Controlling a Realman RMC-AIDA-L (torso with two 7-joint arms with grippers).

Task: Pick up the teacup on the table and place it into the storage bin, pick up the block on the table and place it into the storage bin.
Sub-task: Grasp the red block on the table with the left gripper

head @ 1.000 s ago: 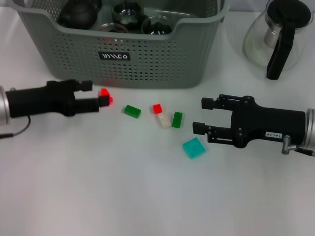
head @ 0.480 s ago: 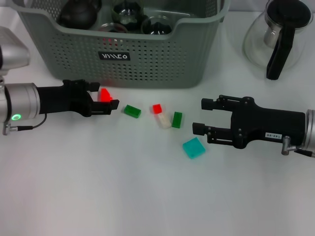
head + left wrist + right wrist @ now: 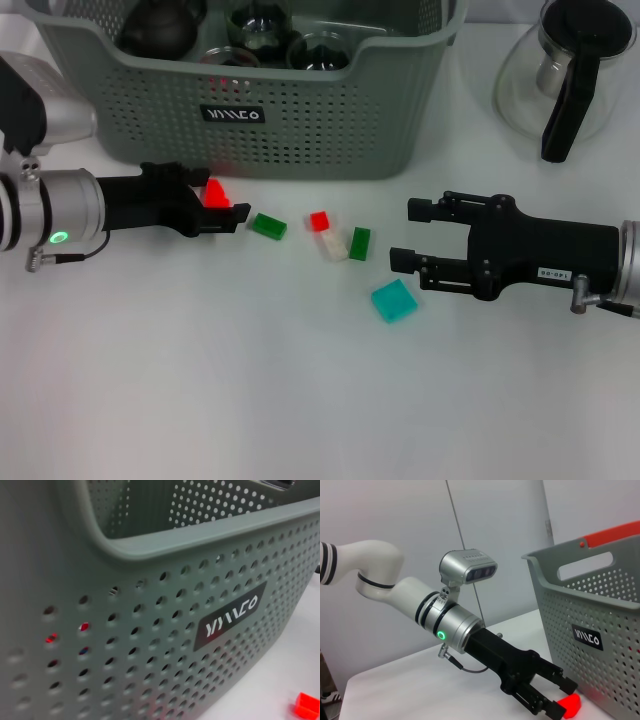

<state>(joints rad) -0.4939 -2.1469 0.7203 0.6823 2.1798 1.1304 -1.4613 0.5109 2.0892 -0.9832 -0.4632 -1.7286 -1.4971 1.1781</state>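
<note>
Red block (image 3: 214, 192) sits between the open jaws of the left gripper (image 3: 222, 205), on the table (image 3: 250, 380) right in front of the storage bin (image 3: 300, 120). Right gripper (image 3: 408, 236) idles with jaws apart beside the teal block (image 3: 394, 300).

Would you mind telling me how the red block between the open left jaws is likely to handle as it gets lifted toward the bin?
The red block looks like small rigid plastic, so probably light and stiff. The left gripper is still open around it; once gripped, it might twist in the jaws. If dropped, its flat faces should stop it rolling far. The storage bin stands just behind it. The right gripper waits open.
</note>
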